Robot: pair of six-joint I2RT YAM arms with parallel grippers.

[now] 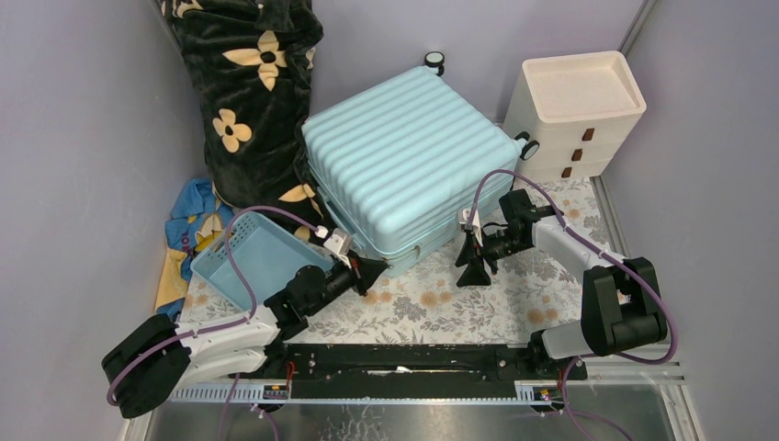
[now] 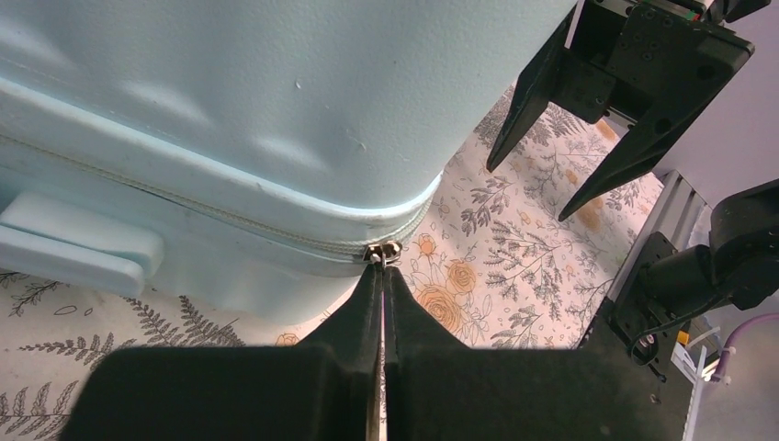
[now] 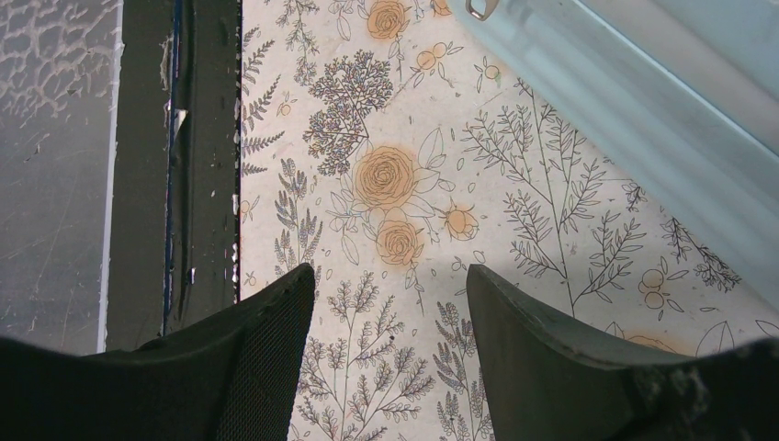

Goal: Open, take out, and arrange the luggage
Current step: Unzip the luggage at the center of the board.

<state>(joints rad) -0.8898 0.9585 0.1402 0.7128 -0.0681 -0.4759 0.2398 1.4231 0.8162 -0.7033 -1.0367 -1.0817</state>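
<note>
Leftmost, at the far left corner of the table (image 1: 413, 308), a black flowered blanket (image 1: 253, 83) is standing heaped against the wall, and a colourful cloth (image 1: 188, 216) is lying beneath it. Just nearer, along the left edge, a small blue basket (image 1: 253, 257) is sitting tilted beside the left arm. The left gripper (image 1: 381, 267) is reaching in low toward the luggage's near corner; its fingers (image 2: 354, 322) are pressing tightly together, with their tips right against the zipper pull (image 2: 384, 250) on the seam. Whether the tab itself is being nipped between them I cannot tell.

The luggage (image 1: 404, 156) is lying flat on its broad side in the middle of the table, ribbed shell facing up and the two halves sitting closed together. Its long axis is running diagonally from near left to far right, ribs following that line, and its wheel end is pointing at the far right corner.

The right gripper (image 3: 390, 273) is hanging fingers-down over the floral cover just beside the luggage's near-right side, its fingers (image 3: 266, 358) standing spread apart and gripping nothing. At the far right corner, a cream drawer unit (image 1: 574, 110) is standing close to the wheels.
</note>
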